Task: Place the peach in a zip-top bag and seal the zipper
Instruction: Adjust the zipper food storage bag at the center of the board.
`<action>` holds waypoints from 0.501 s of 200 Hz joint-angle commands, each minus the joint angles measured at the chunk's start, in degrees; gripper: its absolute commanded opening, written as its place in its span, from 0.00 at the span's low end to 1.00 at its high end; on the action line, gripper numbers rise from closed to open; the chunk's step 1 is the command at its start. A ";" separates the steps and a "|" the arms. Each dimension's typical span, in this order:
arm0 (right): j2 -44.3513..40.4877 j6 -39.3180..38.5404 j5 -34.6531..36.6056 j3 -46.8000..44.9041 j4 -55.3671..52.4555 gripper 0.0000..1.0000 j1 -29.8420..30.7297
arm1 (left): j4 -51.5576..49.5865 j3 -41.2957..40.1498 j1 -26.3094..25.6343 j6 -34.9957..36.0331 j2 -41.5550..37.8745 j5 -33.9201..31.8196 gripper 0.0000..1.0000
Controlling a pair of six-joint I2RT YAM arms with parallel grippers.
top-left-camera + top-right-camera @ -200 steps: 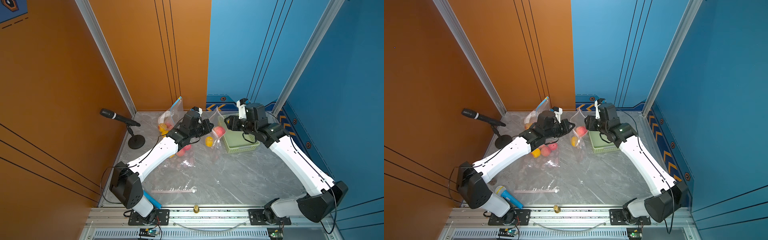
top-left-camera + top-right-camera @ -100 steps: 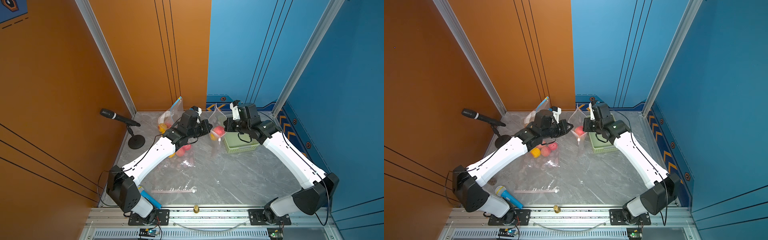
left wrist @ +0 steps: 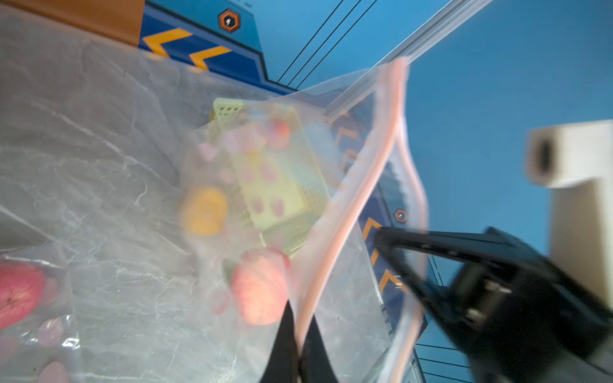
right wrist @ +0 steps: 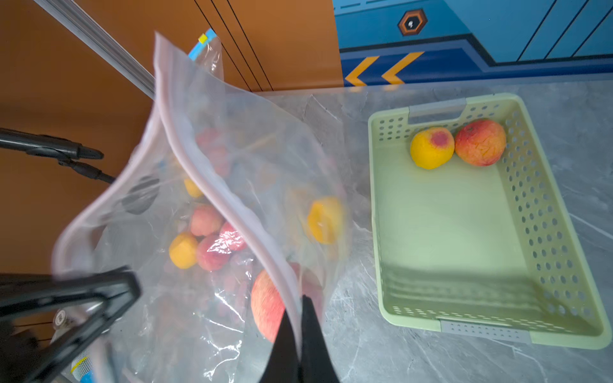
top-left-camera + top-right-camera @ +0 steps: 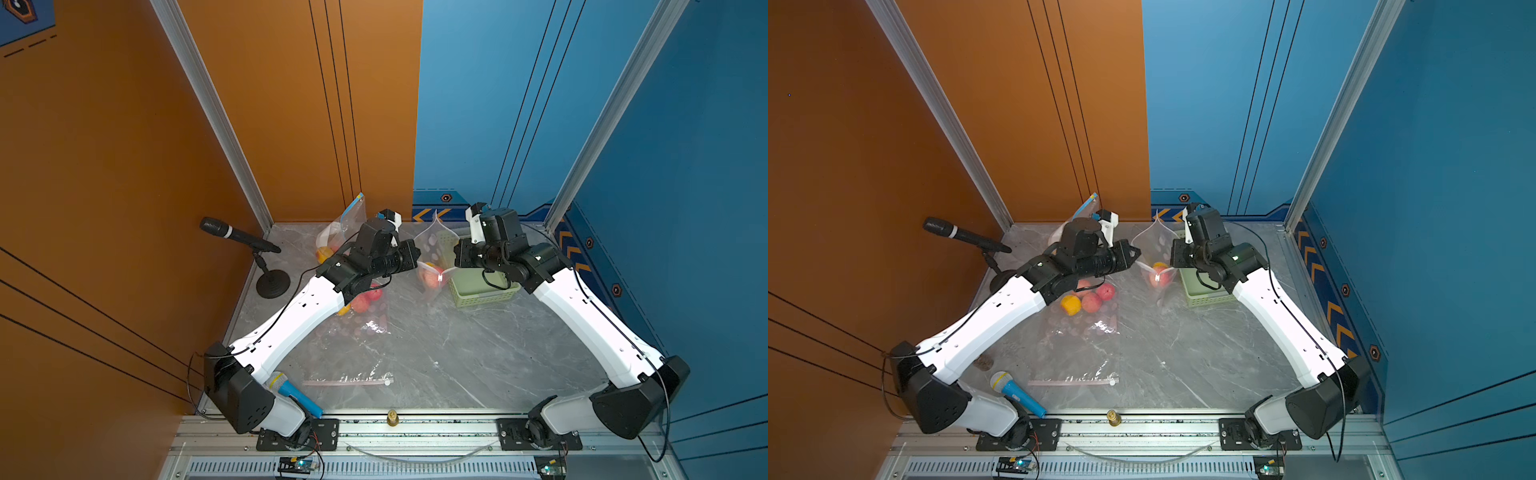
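Left gripper (image 3: 299,335) is clenched on one lip of the zip-top bag (image 5: 434,245). Right gripper (image 4: 298,318) is clenched on the opposite lip. The pink zipper (image 3: 390,132) gapes between them, unsealed. The peach (image 4: 267,306) sits low inside the bag, just beside both sets of tips. A green basket (image 4: 374,199) stands just beside the bag on the right gripper's side, and the back wall (image 5: 457,124) is near. The bare marble tabletop (image 5: 457,353) is open toward the front.

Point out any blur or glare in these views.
Left wrist view: the zip-top bag and the peach inside are blurred. Right wrist view: bag rim smeared, green basket sharp. Top views: crisp, with glare on a flat bag.
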 commanded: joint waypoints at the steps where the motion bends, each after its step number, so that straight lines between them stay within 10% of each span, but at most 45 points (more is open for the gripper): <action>1: -0.63 -0.13 -1.06 0.05 -0.84 0.00 0.41 | -2.99 0.56 0.40 1.38 -0.91 -2.92 0.00; 25: -0.63 -0.57 -1.31 -0.36 -1.10 0.05 -0.40 | -1.10 -2.27 1.45 -0.32 -2.15 -1.76 0.00; 62: -1.54 -0.04 -12.89 -1.17 4.64 0.60 -3.86 | -1.04 -3.17 2.64 -0.23 -1.79 -3.22 0.00; 100: -3.46 1.78 -16.16 -0.49 9.53 0.72 -9.53 | -0.24 -4.37 3.10 -0.20 -0.38 -4.02 0.00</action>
